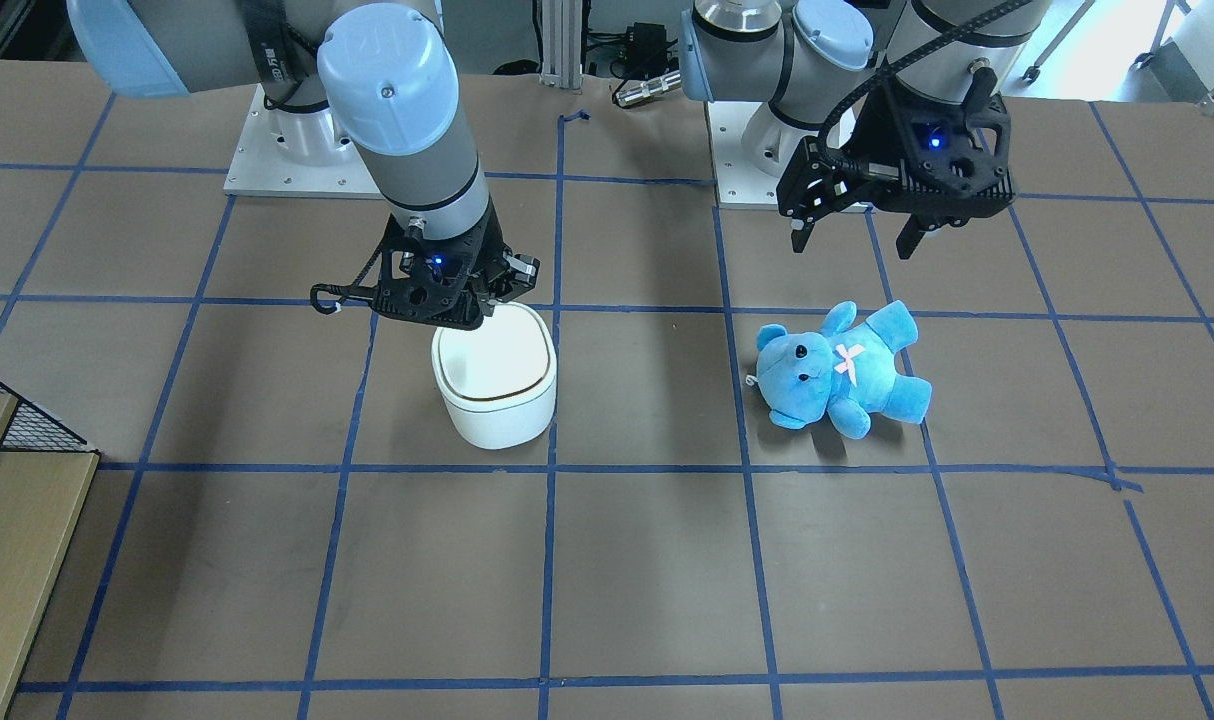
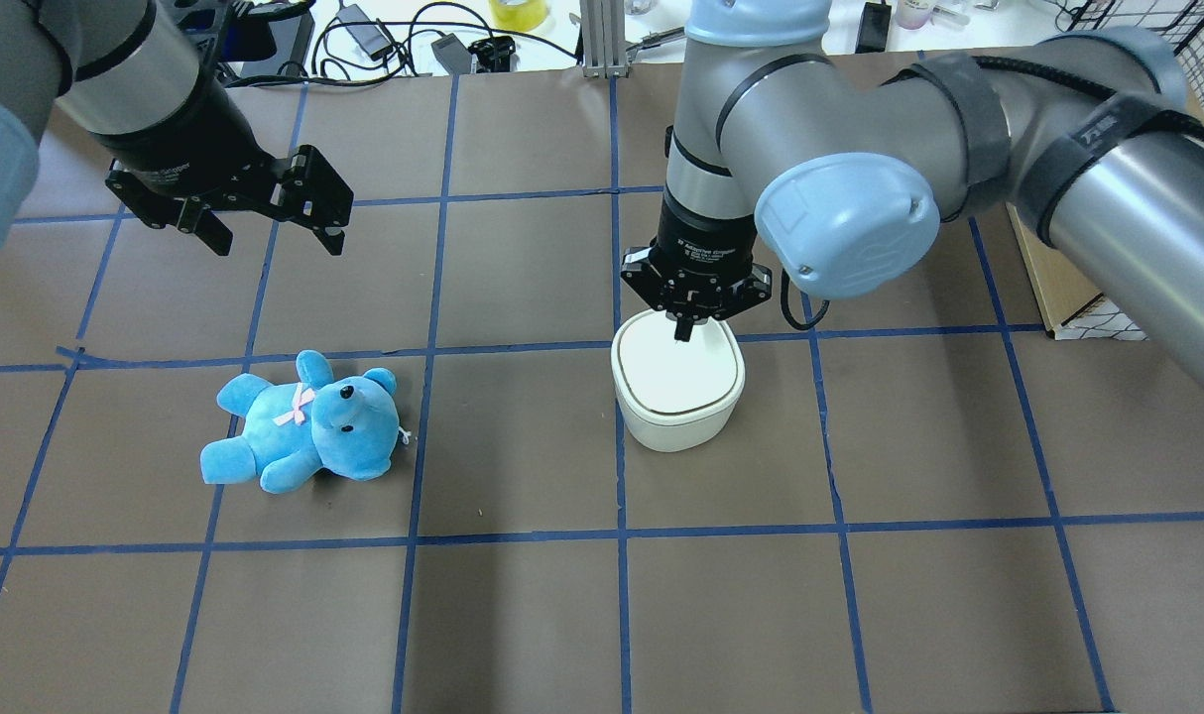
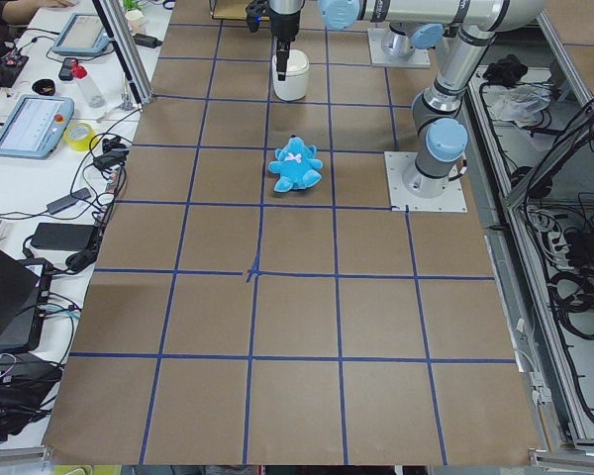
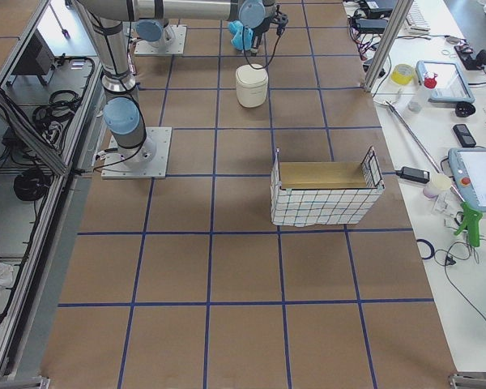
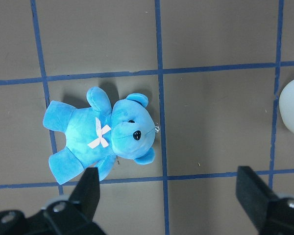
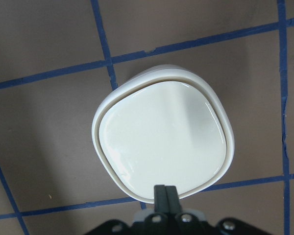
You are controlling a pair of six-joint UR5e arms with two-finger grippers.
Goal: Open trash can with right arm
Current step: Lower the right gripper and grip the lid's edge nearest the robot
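Note:
The white trash can [image 2: 677, 387] stands on the table with its flat lid closed; it also shows in the front view [image 1: 497, 380] and fills the right wrist view [image 6: 161, 142]. My right gripper [image 2: 681, 332] is shut and empty, pointing straight down. Its closed fingertips [image 6: 165, 193] are over the lid; I cannot tell whether they touch it. In the front view this gripper [image 1: 477, 312] appears at the can's far edge. My left gripper [image 2: 277, 243] is open and empty, held above the table behind the teddy.
A blue teddy bear [image 2: 304, 421] lies on the table to the can's left, below the left gripper [image 5: 171, 200]. A wire basket with a cardboard floor [image 4: 324, 194] stands toward the table's right end. Cables and devices lie along the far side.

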